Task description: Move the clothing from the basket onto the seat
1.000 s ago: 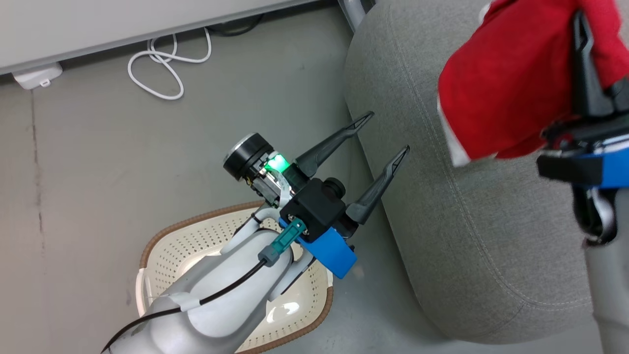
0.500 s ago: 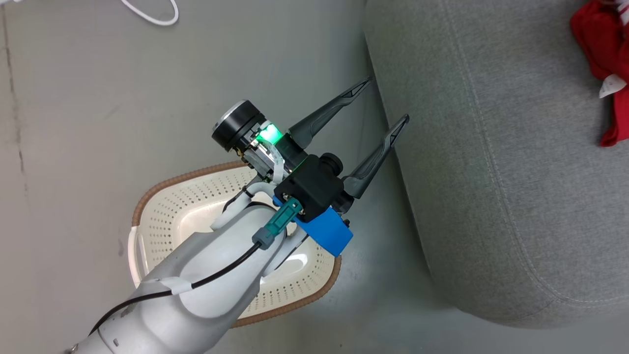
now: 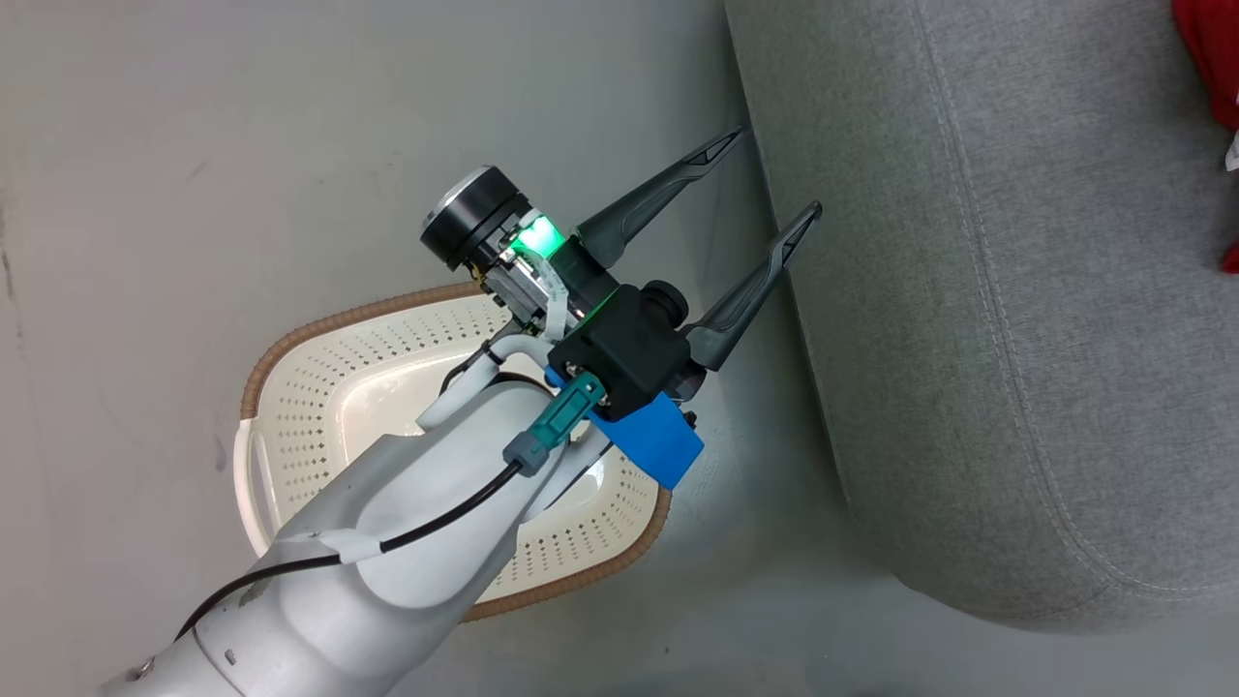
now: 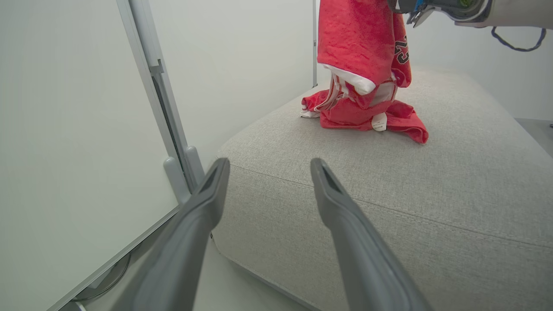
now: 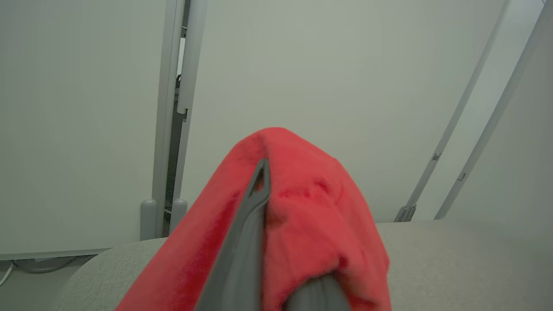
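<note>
My left gripper is open and empty, held over the floor gap between the cream basket and the grey seat. My forearm hides part of the basket; the floor that shows holds no cloth. In the left wrist view the left gripper points at the seat. One red piece of clothing lies crumpled on it. Its upper part hangs from my right gripper. That right gripper is shut on the red garment, which drapes over its fingers.
The basket stands on a grey floor close to the seat's rounded side. Red cloth peeks in at the head view's top right edge. White wall panels with a metal post rise behind the seat.
The head camera has swung, sliding the floor cable and the right gripper with its garment out of the picture. My left gripper has stayed open beside the seat's edge.
</note>
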Available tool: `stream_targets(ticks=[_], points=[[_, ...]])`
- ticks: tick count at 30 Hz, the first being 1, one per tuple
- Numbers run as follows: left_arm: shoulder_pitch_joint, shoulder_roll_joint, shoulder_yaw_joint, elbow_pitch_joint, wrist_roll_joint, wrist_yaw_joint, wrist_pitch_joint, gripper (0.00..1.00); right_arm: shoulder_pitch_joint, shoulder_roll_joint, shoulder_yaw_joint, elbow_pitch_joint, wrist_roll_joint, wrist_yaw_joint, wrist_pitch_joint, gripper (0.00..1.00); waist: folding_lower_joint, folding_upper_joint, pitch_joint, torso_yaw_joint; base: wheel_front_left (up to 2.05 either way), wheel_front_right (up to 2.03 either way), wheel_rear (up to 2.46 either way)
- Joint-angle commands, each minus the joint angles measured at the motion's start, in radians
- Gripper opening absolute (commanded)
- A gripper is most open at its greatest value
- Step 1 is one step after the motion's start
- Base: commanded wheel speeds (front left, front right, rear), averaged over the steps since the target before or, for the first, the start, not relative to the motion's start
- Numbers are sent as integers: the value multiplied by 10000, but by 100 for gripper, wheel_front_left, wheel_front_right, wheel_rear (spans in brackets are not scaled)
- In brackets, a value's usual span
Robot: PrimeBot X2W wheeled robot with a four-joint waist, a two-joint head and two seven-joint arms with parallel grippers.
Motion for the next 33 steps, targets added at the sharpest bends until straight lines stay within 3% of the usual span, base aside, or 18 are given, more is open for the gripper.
stream_targets(ticks=[1, 9, 15, 16, 17, 24, 33], points=[[-198, -25, -18, 27, 83, -66, -29, 100, 73, 35, 77, 378, 142, 1, -6, 0, -1, 0, 114, 77, 0, 0, 0], [-351, -177, -27, 66, 173, -146, -29, 100, 247, 339, 288, 2392, 494, 1, -6, 0, -1, 0, 336, 320, 0, 0, 0], [-356, -162, 84, 105, 205, -160, -29, 100, 424, 423, 326, 2872, 623, 1, -6, 0, -1, 0, 299, 353, 0, 0, 0], [-324, -155, 104, 116, 208, -153, -29, 100, 455, 465, 286, 2817, 658, 1, -6, 15, -1, 0, 258, 340, 0, 0, 0], [-279, -153, 121, 129, 207, -149, -29, 100, 509, 485, 249, 2760, 691, 1, -4, 100, -1, 0, 200, 325, 0, 0, 0], [89, -217, 242, 142, 144, -100, -29, 100, 1423, 650, 261, 2239, 679, 1, -6, 100, -1, 0, -422, 246, 0, 0, 0], [932, -192, 619, 35, -19, 35, -28, 100, 3733, 989, 434, 863, 732, 1, -6, 100, -1, 0, -1760, 234, 0, 0, 0]])
